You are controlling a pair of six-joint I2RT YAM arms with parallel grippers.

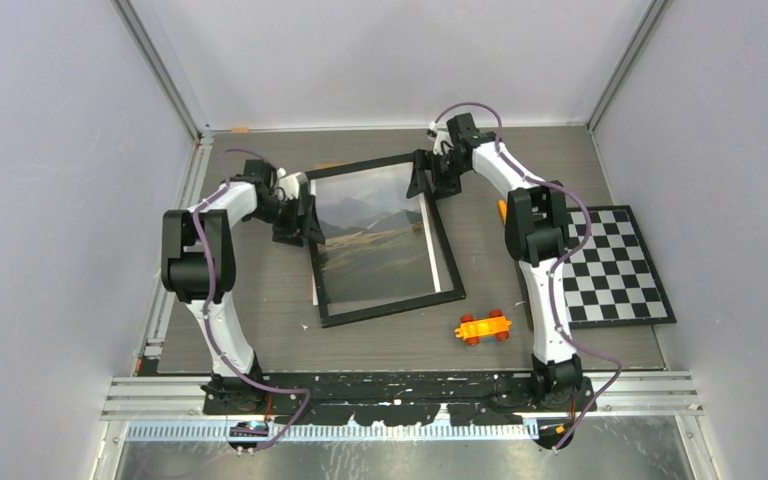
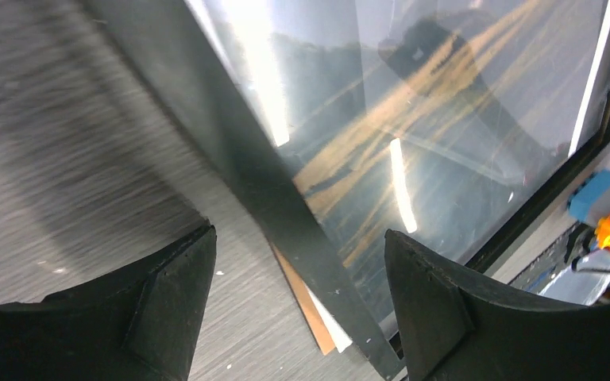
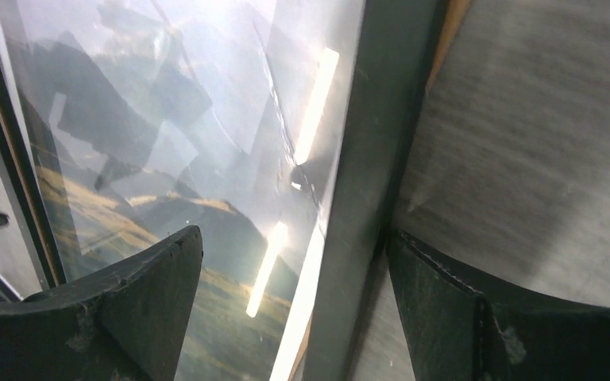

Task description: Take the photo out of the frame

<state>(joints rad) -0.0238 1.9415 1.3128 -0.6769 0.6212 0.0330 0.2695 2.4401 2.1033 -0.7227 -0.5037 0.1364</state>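
The frame [image 1: 392,308] lies flat in the middle of the tabletop [image 1: 260,330], a little nearer to the far edge. Its long axis goes from the far edge to the near edge, and the near end is turned slightly to the right. The frame is thin and black. The photo [image 1: 375,240] is inside it, face up: grey mountains under cloudy sky at the far end, olive-brown hills at the near end. Bright strips of light reflect on it.

The left gripper [image 1: 300,220] is at the frame's left bar and the right gripper [image 1: 428,178] at its far right corner. Each has its fingers spread, one on each side of the bar.

The tabletop is dark grey with a fine grain. An orange toy car [image 1: 483,327] stands near the frame's near right corner, and a checkerboard mat [image 1: 615,265] lies at the right edge. The walls [image 1: 60,150] are pale.
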